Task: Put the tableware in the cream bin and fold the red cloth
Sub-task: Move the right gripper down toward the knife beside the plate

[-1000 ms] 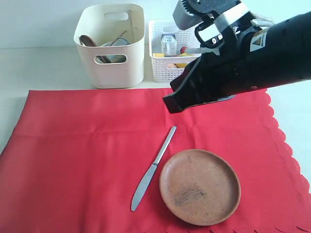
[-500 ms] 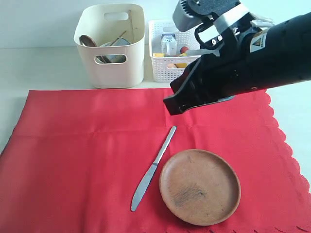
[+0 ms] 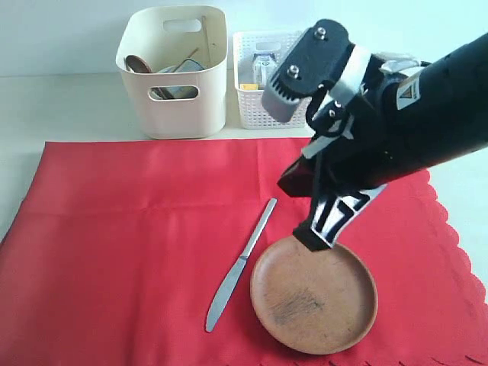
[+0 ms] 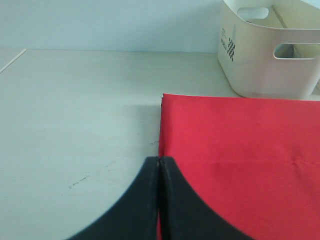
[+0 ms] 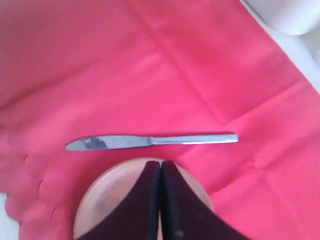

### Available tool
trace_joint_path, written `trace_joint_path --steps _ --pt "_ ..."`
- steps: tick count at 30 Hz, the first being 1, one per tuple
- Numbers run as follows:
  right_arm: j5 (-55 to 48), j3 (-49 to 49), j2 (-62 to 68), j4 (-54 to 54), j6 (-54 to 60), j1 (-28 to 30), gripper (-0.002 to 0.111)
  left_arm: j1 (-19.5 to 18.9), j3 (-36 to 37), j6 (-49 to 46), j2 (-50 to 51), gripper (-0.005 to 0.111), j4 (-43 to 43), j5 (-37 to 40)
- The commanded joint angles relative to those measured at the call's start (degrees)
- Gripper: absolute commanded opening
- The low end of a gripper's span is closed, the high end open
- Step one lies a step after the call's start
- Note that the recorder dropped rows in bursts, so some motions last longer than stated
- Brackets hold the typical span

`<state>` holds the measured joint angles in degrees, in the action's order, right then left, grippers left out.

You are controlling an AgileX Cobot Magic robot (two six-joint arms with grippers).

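Your right gripper (image 3: 311, 235) hangs high over the plate's (image 3: 320, 305) far rim; its fingers are pressed together with nothing between them, which the right wrist view (image 5: 160, 165) shows plainly. You must part them before taking anything.

The plate lies right under those tips, flat on the cloth (image 3: 122, 229) near its front edge. The knife (image 3: 240, 265) lies just beside the plate, on the side toward the cloth's middle. Its long axis runs on a slant, with the handle end toward the bin (image 3: 175, 114) and the blade tip toward the front edge. From the wrist the knife (image 5: 150, 141) lies square across the line of the fingers, just past the plate's (image 5: 107, 200) rim.

The right arm is much the nearer to both. Your left gripper (image 4: 159, 162), likewise closed on nothing, sits at the cloth's side edge, well apart from them, with the bin beyond it.

The plate is round, brown, shallow and empty, with a dark scuff; I judge its low rim is the only hold. The knife is thin steel lying flat, so a pinch there may catch the cloth. I cannot tell which of the two you are lined up for.
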<state>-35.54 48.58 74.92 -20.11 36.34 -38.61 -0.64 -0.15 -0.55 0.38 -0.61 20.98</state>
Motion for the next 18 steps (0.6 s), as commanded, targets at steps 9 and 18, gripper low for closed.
trace_joint_path --steps 9,18 --pt "-9.73 -0.26 3.81 -6.36 13.16 0.02 0.000 -0.12 0.15 -0.06 -0.38 0.000 -0.01 -0.75" --pt "-7.90 -0.14 8.34 -10.03 21.85 0.01 0.038 -0.12 0.15 -0.06 -0.38 0.000 -0.01 -0.75"
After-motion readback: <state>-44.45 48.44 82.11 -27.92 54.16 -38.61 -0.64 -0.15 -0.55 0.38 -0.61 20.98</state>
